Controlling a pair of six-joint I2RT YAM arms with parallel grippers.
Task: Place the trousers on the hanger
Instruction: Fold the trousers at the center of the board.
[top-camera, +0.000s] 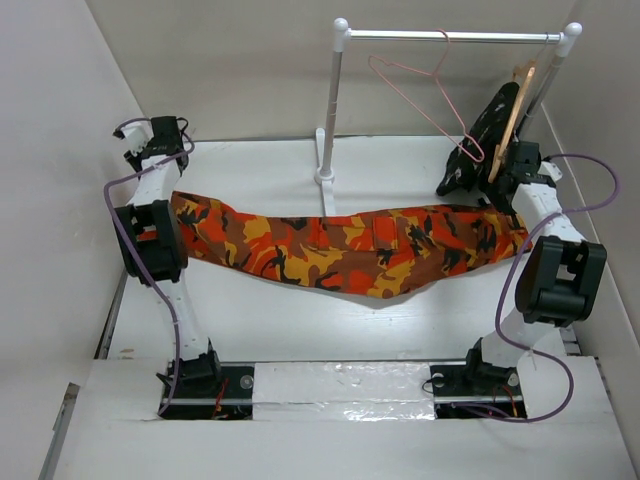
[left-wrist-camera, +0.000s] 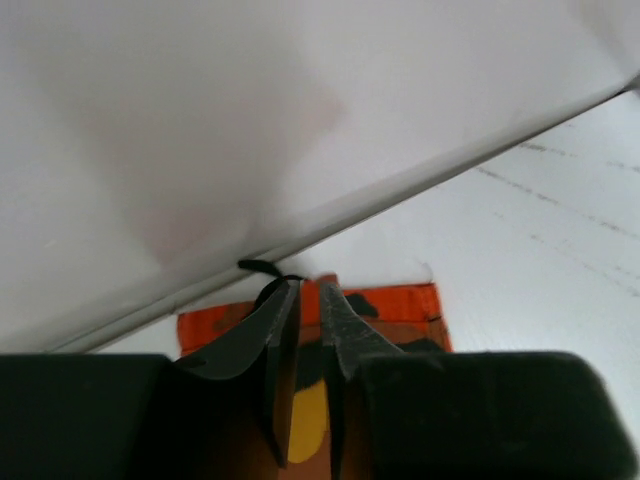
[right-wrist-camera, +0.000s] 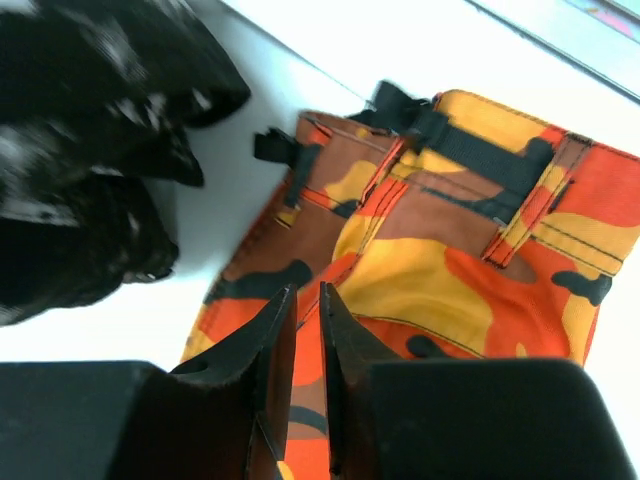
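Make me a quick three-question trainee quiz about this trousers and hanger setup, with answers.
1. True or false: the pink hanger hangs from the rail.
2. What are the left pincer and right pincer above? A) the trousers B) a black garment C) a wooden hanger
3. Which end of the trousers is the right pincer above: waist or cuff?
Key: 1 true; 2 A; 3 waist.
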